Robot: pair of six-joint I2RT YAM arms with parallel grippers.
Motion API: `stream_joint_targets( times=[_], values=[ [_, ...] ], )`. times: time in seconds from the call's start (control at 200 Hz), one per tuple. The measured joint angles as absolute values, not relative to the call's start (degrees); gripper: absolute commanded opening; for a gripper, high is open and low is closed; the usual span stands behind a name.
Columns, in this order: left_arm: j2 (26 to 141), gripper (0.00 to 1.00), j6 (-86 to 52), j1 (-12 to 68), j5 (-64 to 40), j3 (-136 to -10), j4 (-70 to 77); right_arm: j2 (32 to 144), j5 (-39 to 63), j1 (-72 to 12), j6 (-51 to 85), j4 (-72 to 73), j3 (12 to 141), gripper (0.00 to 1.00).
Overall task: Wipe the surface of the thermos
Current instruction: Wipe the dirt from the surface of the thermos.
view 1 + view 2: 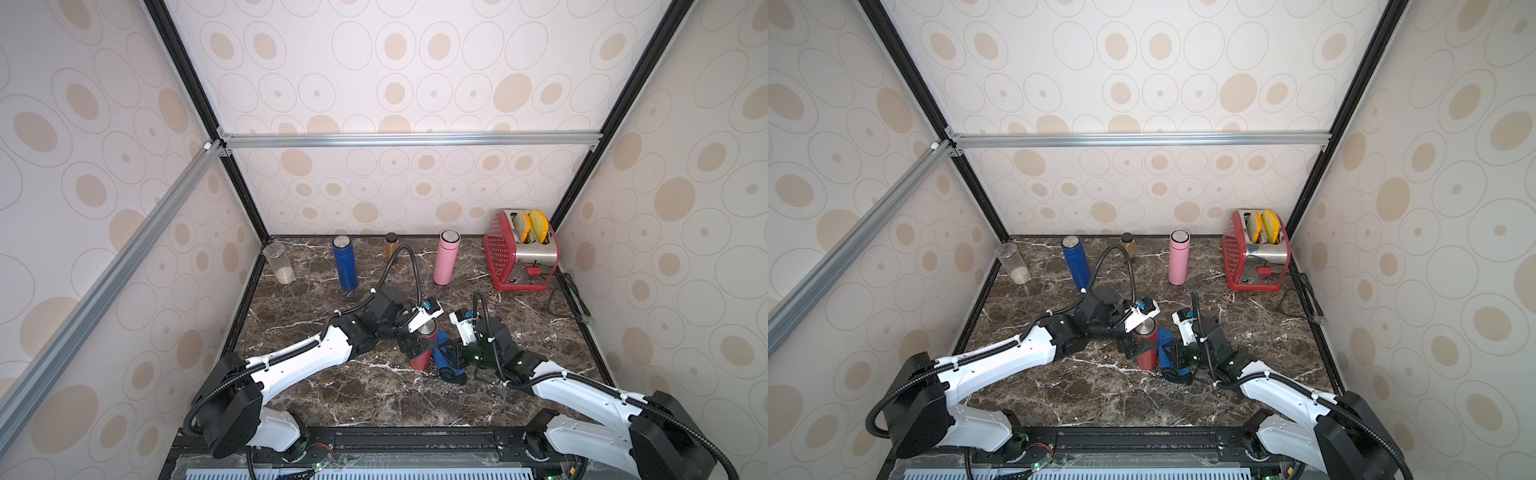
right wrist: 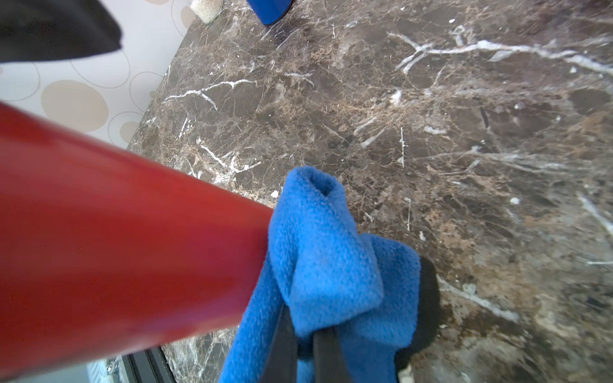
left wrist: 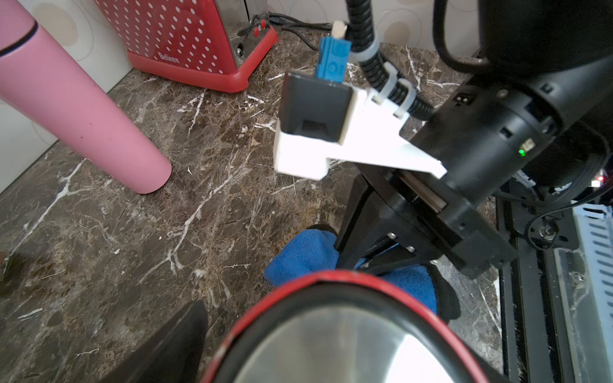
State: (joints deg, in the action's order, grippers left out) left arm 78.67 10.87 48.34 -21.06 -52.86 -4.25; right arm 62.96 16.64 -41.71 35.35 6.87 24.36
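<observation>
— Where was the red thermos [image 1: 419, 360]?

— Upright on the marble top [image 1: 332, 395], between the jaws of the left gripper [image 1: 420, 343]. Both top views showed it there, its steel lid facing up.

— Was the left gripper clamped on it?

— It did not look so. The jaws stood wide, one on each side of the body. In the left wrist view a strip of marble showed between one black finger [image 3: 172, 345] and the thermos wall. The other finger was out of that picture.

— And the right gripper [image 2: 305, 335]?

— Closed tight, pinching a blue cloth [image 2: 331, 265] between its tips. The cloth bunched up just past those tips and touched the side of the thermos, on the side away from the left arm.

— Anything else around?

— Well beyond both grippers, by the back wall, stood a blue bottle [image 1: 345, 262] and a pink bottle [image 1: 445, 257], both upright. A red toaster [image 1: 519, 253] sat farther out on the right gripper's side.
</observation>
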Motion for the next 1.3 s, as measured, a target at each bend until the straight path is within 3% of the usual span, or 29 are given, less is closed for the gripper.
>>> stream_joint_targets(
  times=[0.21, 0.32, 0.446, 0.711, 0.816, 0.921, 1.052, 1.302],
  values=[
    [74.1, 0.94, 9.2, 48.3, -20.2, -45.7, 4.8, 63.2, 16.6, -41.7, 35.3, 6.3, 24.4, 0.00],
    [73.4, 0.89, 8.5, 48.3, -19.6, -43.0, 9.7, 63.5, 16.6, -41.7, 35.4, 6.2, 24.4, 0.00],
    [73.3, 0.83, 7.0, 48.3, -19.4, -39.9, 15.9, 63.5, 16.6, -41.7, 35.4, 5.4, 24.4, 0.00],
    [76.7, 0.83, 2.9, 48.3, -19.7, -35.3, 32.0, 62.8, 16.3, -41.7, 35.3, 2.8, 24.6, 0.00],
    [78.8, 0.66, 1.3, 48.3, -20.6, -34.8, 36.7, 62.0, 16.1, -41.7, 35.3, 1.6, 24.7, 0.00],
    [80.1, 0.28, -0.3, 48.4, -21.5, -34.2, 40.6, 61.0, 15.7, -41.7, 35.1, 0.4, 24.7, 0.00],
    [81.1, 0.00, -1.7, 48.3, -22.0, -33.8, 43.1, 59.2, 15.5, -41.7, 35.1, -1.0, 24.7, 0.00],
    [81.3, 0.00, -2.0, 48.3, -22.0, -33.8, 43.3, 50.1, 15.5, -41.8, 34.6, -6.2, 27.0, 0.00]
  ],
)
